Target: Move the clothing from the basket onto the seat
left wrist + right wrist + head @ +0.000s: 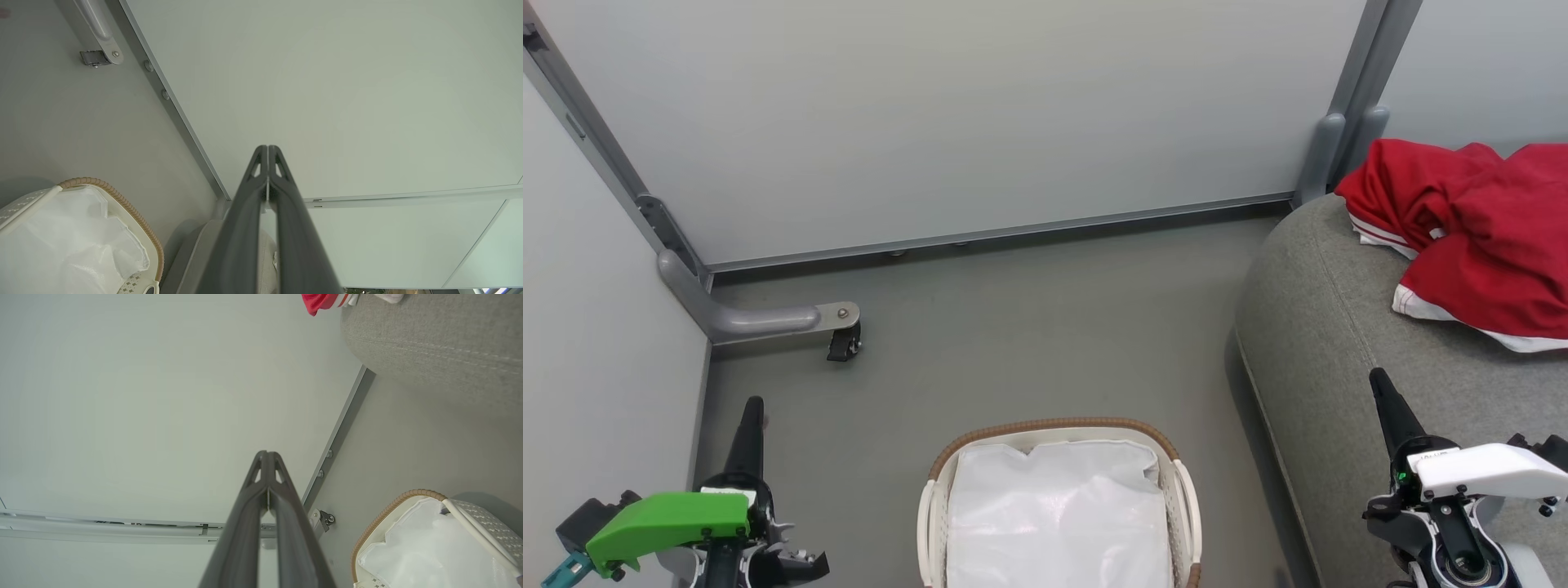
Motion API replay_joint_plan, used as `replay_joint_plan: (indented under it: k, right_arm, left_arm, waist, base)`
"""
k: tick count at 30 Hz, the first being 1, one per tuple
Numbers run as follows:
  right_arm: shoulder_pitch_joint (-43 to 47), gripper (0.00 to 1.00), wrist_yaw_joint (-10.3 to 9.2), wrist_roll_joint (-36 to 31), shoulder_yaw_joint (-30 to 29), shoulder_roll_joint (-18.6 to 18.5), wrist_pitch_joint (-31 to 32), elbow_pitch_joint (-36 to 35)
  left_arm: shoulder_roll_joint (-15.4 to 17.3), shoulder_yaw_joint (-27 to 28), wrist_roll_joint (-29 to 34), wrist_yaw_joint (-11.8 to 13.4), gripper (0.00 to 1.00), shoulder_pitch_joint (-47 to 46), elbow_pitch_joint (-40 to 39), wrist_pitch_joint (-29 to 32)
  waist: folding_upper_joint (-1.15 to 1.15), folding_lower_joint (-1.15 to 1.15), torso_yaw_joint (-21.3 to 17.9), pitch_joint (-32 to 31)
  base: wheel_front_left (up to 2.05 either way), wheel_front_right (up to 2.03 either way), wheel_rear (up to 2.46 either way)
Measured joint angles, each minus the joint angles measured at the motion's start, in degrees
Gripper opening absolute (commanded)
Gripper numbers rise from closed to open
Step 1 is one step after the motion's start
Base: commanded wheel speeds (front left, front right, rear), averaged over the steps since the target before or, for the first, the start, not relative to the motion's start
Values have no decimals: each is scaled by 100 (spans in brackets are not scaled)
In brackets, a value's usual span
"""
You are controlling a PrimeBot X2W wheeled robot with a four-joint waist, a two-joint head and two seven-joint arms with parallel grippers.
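One large grey seat stands at the right of the floor, its rounded edge facing the basket. The clothing is heaped on top of the seat, close to its far edge and set back from the rounded edge. It shows as crumpled bright red fabric with white stripes and white hem trim. Whether the heap is one garment or two cannot be told for certain from the folds.

The clothing is judged to be light, soft and limp. It can be expected to drape, stretch and bunch when lifted, and it is neither fragile nor slippery. Should it be repositioned, a raised fold or crest near the middle of the heap is to be pinched. A flat hem offers little to grip.

The basket stands on the floor, well apart from the clothing. Within its brown woven rim a white liner is seen and no red fabric. Its near end is cut off from view.

The left fingers are pressed fully together and hold nothing; they are raised over the floor to the left of the basket. The right fingers are likewise closed and empty, raised over the near part of the seat, apart from the clothing. The closed state is confirmed in the wrist views.
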Motion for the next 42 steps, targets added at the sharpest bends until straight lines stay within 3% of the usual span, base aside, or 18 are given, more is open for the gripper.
replay_joint_plan:
  k: [28, 42]
  right_arm:
    - [0, 0, 0, 1241, -63, -10, 301, -92]
    - [0, 0, -1, 1260, -65, -10, 301, -96]
  left_arm:
    - [2, 188, -968, -33, 0, -94, -74, 300]
    - [2, 193, -976, -35, 0, -110, -79, 304]
  waist:
    - [0, 0, -49, -44]
    - [0, 0, -49, -45]
  base:
    - [0, 0, 0]
    - [0, 0, 0]
